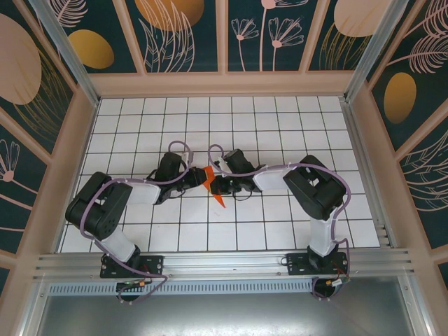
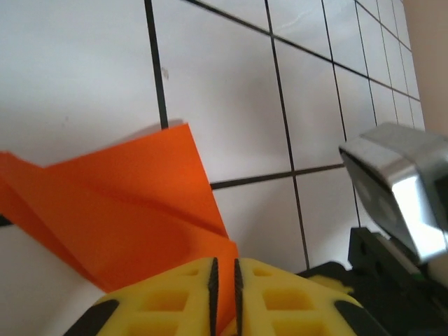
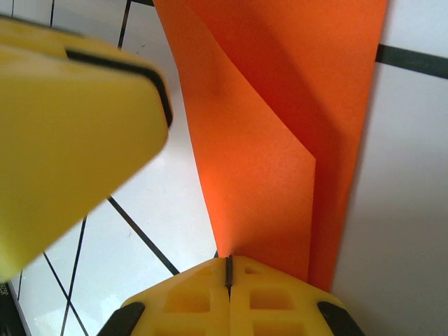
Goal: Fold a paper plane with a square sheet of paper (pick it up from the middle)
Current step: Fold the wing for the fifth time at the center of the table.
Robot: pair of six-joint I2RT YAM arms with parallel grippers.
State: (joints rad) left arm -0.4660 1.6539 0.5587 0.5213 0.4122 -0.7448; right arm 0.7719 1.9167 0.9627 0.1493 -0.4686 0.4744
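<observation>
Overhead, the white tiled counter (image 1: 280,231) sits inside dark teal flower-patterned wall panels (image 1: 189,35). The black left arm (image 1: 105,203) and right arm (image 1: 315,185) meet at its middle, hiding most of the bright orange-red folded sheet of paper (image 1: 218,200) between them. The left wrist view shows the left jaws closing near the sheet (image 2: 140,203). The right wrist view shows the right jaws pressed together on its creased end (image 3: 280,140), with a blurred yellow finger (image 3: 70,140) of the left jaws alongside.
</observation>
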